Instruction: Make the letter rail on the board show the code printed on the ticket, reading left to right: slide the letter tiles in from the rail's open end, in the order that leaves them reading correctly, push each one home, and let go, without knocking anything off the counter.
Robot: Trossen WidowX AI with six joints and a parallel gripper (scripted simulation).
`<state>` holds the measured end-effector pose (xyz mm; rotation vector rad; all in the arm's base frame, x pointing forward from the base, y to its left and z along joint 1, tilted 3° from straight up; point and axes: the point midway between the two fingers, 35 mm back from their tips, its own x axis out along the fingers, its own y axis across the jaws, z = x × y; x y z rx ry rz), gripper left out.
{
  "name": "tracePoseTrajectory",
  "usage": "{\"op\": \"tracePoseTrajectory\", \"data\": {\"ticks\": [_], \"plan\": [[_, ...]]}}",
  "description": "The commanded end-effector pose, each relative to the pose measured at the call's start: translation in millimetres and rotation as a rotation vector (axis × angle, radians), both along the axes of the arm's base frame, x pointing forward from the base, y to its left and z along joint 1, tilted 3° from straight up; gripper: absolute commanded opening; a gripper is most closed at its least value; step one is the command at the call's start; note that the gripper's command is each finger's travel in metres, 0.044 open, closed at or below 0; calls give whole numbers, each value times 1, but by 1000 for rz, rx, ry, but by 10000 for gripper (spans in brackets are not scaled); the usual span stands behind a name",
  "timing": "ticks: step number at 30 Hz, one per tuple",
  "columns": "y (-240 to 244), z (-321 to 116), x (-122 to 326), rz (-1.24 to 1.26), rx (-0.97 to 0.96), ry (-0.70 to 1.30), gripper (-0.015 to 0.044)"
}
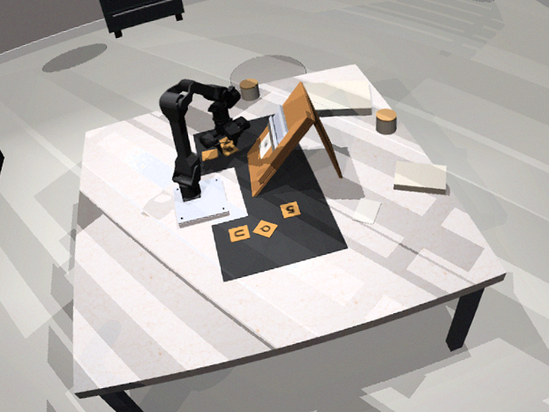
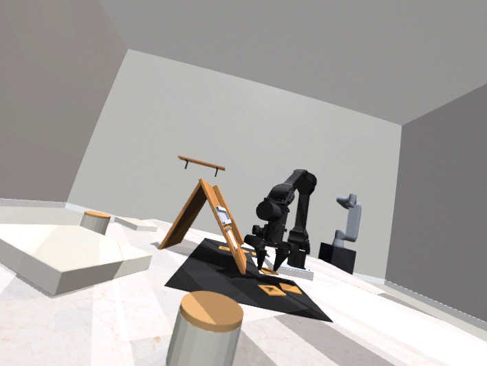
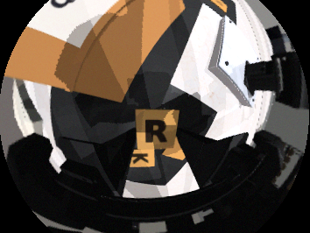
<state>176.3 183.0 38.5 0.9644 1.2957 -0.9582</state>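
Note:
My gripper (image 1: pixel 226 139) (image 2: pixel 267 267) (image 3: pixel 156 130) is shut on the R tile (image 2: pixel 268 271) (image 3: pixel 155 127), held flat, seemingly just above the mat. The K tile (image 2: pixel 271 290) (image 3: pixel 142 158) and a tile with a hidden letter (image 1: pixel 210 154) (image 2: pixel 290 288) (image 3: pixel 176 153) lie close by. A U tile (image 1: pixel 238 233), a Q tile (image 1: pixel 264 228) and a tile reading 5 or S (image 1: pixel 290 209) lie on the mat's other end. The tilted wooden board (image 1: pixel 297 103) (image 2: pixel 241 264) (image 3: pixel 109 57) carries the pale rail (image 1: pixel 278 124) (image 2: pixel 223 215). A white card (image 1: pixel 264 144) is on it; its code is unreadable.
The dark mat (image 1: pixel 280 256) (image 2: pixel 188 275) runs under the board. Two wooden-lidded canisters (image 1: pixel 249 90) (image 1: pixel 385 121) stand beyond the board. A large pale slab (image 1: pixel 342 95), a smaller slab (image 1: pixel 420 176) and a white slip (image 1: pixel 366 211) lie on the counter (image 1: pixel 175 325).

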Motion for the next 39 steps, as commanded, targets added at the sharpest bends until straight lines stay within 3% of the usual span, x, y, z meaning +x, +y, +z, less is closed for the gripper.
{"op": "tracePoseTrajectory", "data": {"ticks": [1, 21, 39], "plan": [[0, 3, 1, -4, 3, -6, 0], [35, 41, 79, 507, -117, -352, 0], [58, 105, 151, 895, -466, -635, 0]]}}
